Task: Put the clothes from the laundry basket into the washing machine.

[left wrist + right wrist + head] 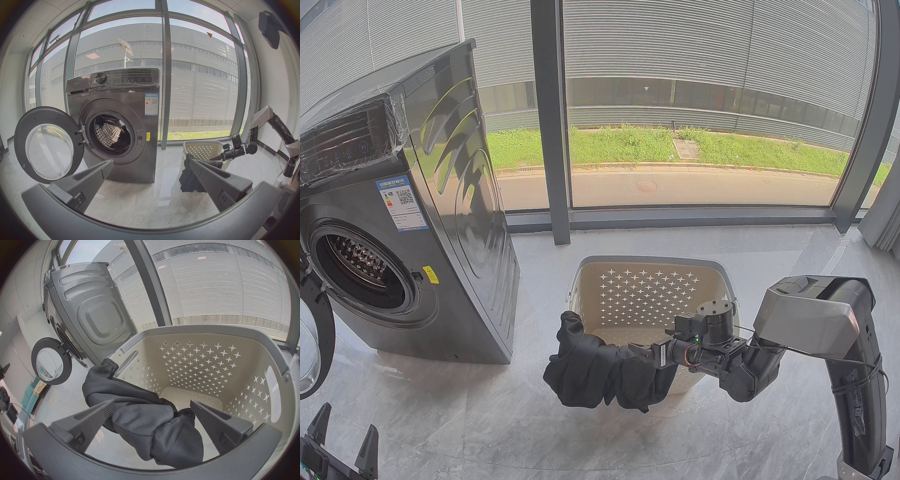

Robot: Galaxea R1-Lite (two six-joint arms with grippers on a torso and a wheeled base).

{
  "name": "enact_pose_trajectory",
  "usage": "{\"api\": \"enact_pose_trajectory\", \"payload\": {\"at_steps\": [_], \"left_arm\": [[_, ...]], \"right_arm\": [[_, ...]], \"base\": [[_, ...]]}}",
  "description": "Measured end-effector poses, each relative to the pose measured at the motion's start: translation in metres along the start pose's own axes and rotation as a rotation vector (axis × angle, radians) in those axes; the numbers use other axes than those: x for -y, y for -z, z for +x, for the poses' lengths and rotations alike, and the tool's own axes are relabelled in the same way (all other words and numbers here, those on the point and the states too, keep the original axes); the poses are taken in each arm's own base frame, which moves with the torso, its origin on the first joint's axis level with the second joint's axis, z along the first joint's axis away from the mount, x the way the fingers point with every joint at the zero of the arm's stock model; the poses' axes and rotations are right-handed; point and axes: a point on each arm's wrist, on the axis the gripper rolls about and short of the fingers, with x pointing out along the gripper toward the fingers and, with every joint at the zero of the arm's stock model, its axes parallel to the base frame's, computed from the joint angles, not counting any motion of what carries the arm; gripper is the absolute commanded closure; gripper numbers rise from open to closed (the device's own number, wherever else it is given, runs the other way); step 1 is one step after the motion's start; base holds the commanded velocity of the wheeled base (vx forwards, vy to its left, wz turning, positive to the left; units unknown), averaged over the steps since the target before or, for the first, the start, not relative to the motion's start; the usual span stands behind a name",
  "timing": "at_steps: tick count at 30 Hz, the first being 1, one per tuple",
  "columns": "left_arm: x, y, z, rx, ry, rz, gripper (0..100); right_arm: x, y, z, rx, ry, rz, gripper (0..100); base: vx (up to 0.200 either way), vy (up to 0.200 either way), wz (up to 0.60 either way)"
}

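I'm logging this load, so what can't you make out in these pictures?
Head view: the dark garment and right gripper hide part of the basket floor.
Left wrist view: the drum is too dark low down to tell cloth from shadow.
Head view: the door is cut off by the left edge.

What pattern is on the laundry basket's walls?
The laundry basket has cream walls with rows of star-shaped cut-outs; best in right wrist view.

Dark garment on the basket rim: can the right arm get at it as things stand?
Probably yes. The right gripper is open, with the dark garment lying between its fingers where it drapes over the rim of the basket. Nothing else lies in the way.
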Motion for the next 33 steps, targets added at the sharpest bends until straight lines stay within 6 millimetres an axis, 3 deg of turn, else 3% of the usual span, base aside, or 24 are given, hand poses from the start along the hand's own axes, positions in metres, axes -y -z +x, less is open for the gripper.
{"api": "enact_pose_trajectory", "payload": {"at_steps": [18,19,33], "left_arm": [[0.000,0.000,0.000,0.000,0.001,0.000,0],[0.000,0.000,0.000,0.000,0.001,0.000,0],[0.000,0.000,0.000,0.000,0.000,0.000,0]], "right_arm": [[0.002,0.016,0.006,-0.035,0.005,-0.002,0],[0.002,0.017,0.006,-0.036,0.004,-0.003,100],[-0.001,0.016,0.008,-0.030,-0.004,-0.006,100]], "base": [[0.000,0.000,0.00],[0.000,0.000,0.00],[0.000,0.000,0.00]]}}
